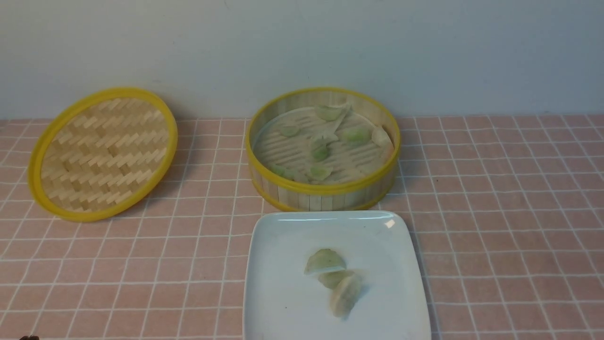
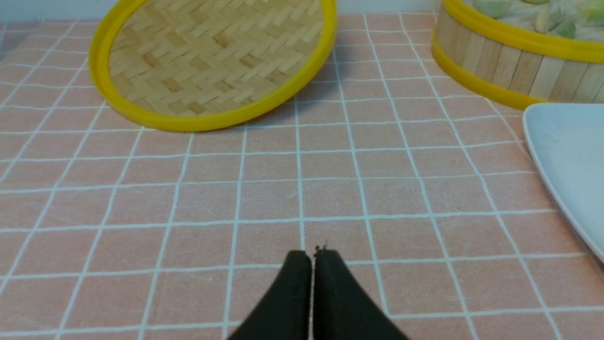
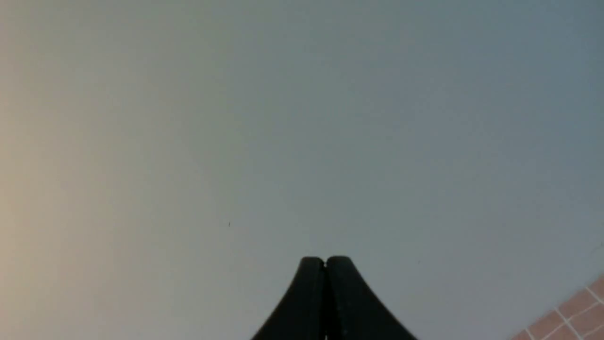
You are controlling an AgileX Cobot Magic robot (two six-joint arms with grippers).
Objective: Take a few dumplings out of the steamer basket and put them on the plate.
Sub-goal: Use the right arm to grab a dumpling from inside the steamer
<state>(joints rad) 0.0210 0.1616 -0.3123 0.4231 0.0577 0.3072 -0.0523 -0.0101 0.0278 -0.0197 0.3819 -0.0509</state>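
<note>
Three dumplings (image 1: pixel 336 279) are bunched together near the middle of the plate (image 1: pixel 283 245), which is set just in front of the steamer basket (image 1: pixel 325 194), where a handful more are scattered. The left gripper (image 2: pixel 312 257) is held closed on nothing over the pink checked tabletop (image 2: pixel 264 189). The right gripper (image 3: pixel 325 262) is pinched closed and empty too, pointed at a grey wall (image 3: pixel 236 118).

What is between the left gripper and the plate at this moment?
Nothing stands there. In the left wrist view, only bare pink tiled table lies between the shut left gripper and the plate.
</note>
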